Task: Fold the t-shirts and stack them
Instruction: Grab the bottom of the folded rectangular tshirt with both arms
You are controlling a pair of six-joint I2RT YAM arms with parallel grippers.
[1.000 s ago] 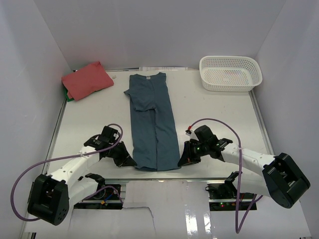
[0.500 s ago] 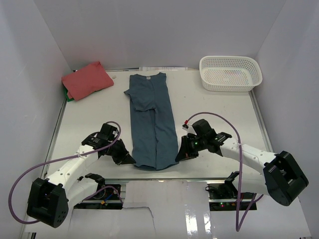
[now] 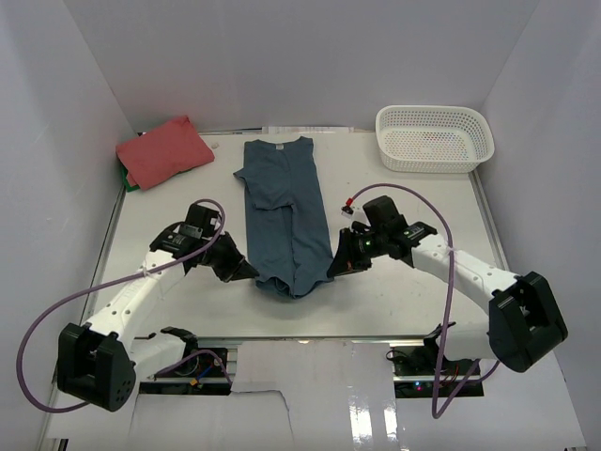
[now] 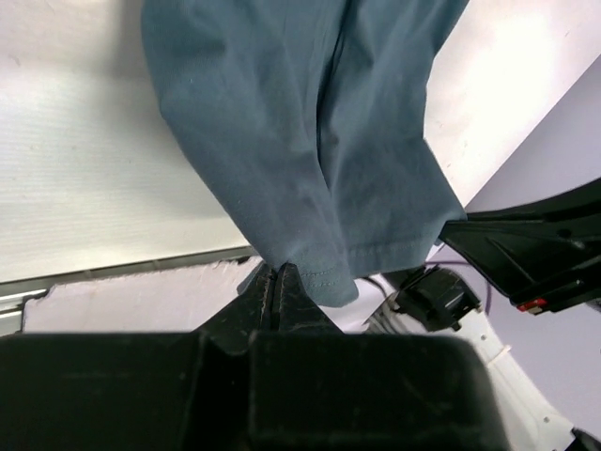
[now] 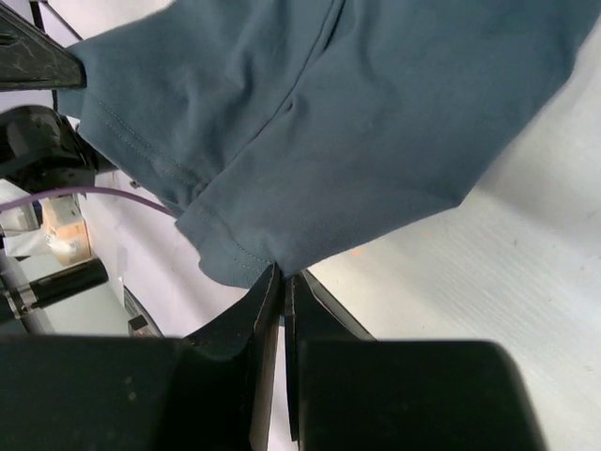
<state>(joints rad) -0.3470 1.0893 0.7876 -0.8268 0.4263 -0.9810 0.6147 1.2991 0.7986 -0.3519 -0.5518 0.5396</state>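
- At the far left, the coral-red t-shirt (image 3: 164,150) lies folded at the back corner of the table (image 3: 423,225), well apart from my arms.
- My left gripper (image 3: 250,273) is pressed together on the near left hem corner of the dark teal t-shirt (image 3: 285,202), holding that corner off the table.
- The shirt lies lengthwise down the middle, collar at the far end, its near end bunched between my two grippers.
- My right gripper (image 3: 333,270) is clamped on the near right hem corner.
- At the far right, the white basket (image 3: 434,138) sits at the back.
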